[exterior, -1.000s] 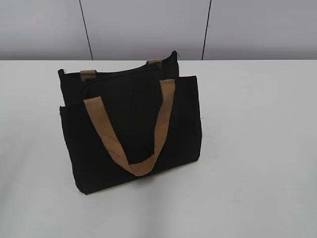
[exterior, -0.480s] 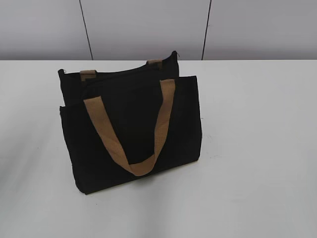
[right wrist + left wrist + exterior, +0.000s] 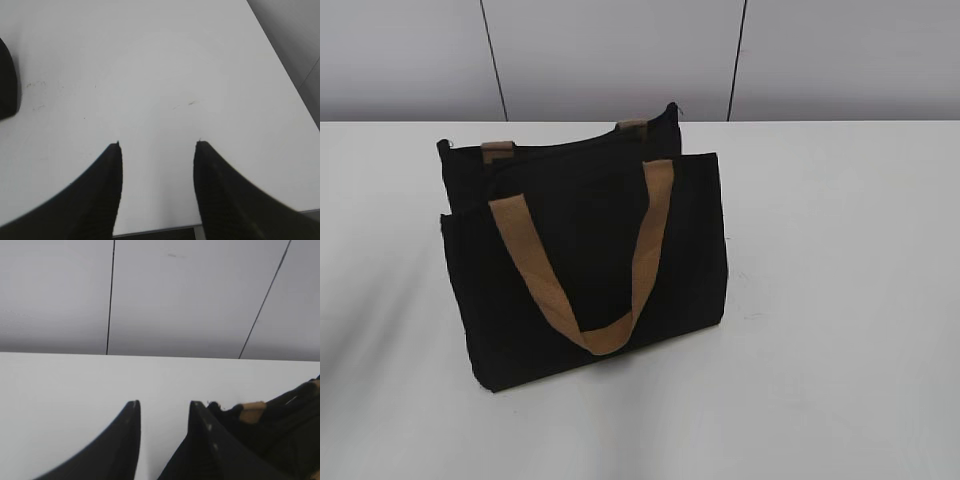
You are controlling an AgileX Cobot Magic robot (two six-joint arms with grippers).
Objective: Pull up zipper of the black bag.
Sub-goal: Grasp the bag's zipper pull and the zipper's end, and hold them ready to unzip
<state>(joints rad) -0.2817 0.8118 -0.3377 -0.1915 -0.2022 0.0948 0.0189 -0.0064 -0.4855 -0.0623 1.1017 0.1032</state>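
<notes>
Standing upright on the white tabletop (image 3: 840, 300) in the exterior view, the black bag (image 3: 585, 265) sits left of centre with one tan handle (image 3: 585, 260) drooping down its front panel and two tan strap tabs (image 3: 497, 151) showing along its top edge; neither arm appears in this view, but the task is already under way, with the left arm's approach being made. The zipper cannot be made out here: the top seam is a dark line and no slider or ring shows against it. From the left wrist view, the left pincer (image 3: 162, 410) has its two dark fingers spread with nothing between them, hovering over bare tabletop, and the bag's top corner with a tan tab lies just beside its right finger, cut off by the frame edge. From the right wrist view, the right pincer (image 3: 157, 150) is likewise spread and empty above the tabletop, with only a dark sliver of the bag at the far left edge. The next move probably calls for finding the slider along the top seam and steadying the bag with the other arm
</notes>
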